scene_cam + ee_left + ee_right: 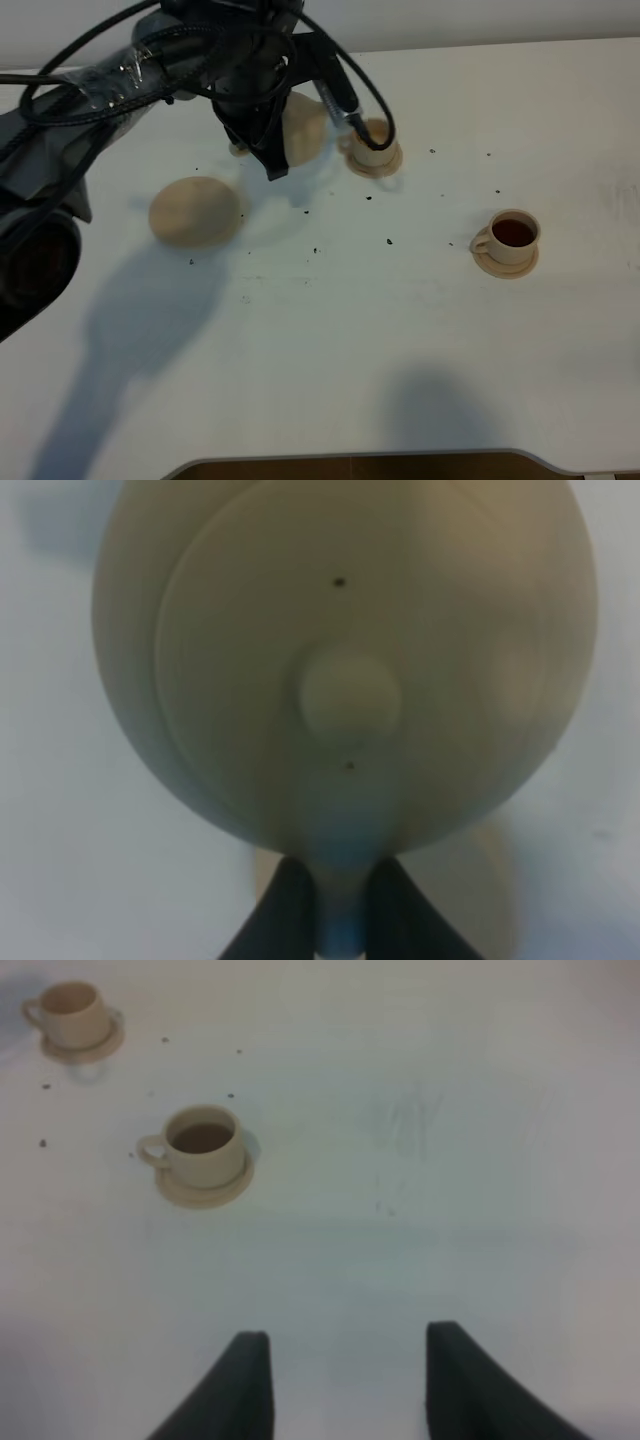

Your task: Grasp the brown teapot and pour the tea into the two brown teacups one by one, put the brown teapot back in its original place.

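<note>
Tan teapot (340, 680) is hanging by its handle, pinched in my left gripper (340, 905), arm (90, 85) reaching along the worktop's (400, 340) far edge beside a teacup (374, 152); my right gripper (345, 1380) is hovering spread.

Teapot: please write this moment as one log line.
teapot: held by left fingers, beside far cup | near cup: holds tea | large saucer: bare | right fingers: open

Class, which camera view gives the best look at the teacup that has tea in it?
The right wrist view: the filled teacup appears large and unobstructed, with its dark tea and handle plain. The exterior high view shows it too, only smaller. The left wrist view misses it; the teapot fills that picture.
</note>
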{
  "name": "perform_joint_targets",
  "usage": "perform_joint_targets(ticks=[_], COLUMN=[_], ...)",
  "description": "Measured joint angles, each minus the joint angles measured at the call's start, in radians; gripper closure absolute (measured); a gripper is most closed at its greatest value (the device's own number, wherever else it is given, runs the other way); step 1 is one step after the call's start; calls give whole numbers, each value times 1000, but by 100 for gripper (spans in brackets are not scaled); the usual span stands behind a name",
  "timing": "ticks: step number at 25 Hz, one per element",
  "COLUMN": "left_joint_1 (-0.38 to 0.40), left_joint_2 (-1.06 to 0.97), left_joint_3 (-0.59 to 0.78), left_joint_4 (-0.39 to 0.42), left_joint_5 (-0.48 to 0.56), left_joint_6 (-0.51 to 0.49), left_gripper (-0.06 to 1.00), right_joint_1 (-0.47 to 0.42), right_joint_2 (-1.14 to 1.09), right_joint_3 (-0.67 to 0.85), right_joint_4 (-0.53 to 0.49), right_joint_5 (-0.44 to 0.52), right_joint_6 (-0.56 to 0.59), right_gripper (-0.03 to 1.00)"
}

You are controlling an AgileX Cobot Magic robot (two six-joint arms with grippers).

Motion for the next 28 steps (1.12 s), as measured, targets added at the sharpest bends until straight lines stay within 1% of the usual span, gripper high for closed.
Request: perform_joint_targets(ticks=[4, 8, 14, 19, 23, 28], left_joint_1=[15, 15, 10, -17, -37, -41], left_joint_2=[39, 69, 98, 105, 108, 111], left_joint_3=[-11, -30, -38, -38, -38, -38], left_joint_4=[42, 102, 157, 258, 308, 317], left_joint_5=[-71, -146, -213, -270, -295, -298], left_joint_6=[15, 55, 128, 151, 200, 293], left_gripper=[82, 82, 82, 82, 82, 82], right_joint_1=[0, 0, 0, 0, 0, 0], right_joint_2=[0, 0, 0, 0, 0, 0], right_joint_3=[0, 0, 0, 0, 0, 0], right_joint_4=[0, 0, 0, 0, 0, 0], right_joint_5=[0, 0, 0, 0, 0, 0], right_joint_6=[0, 0, 0, 0, 0, 0], right_gripper=[59, 59, 59, 59, 59, 59])
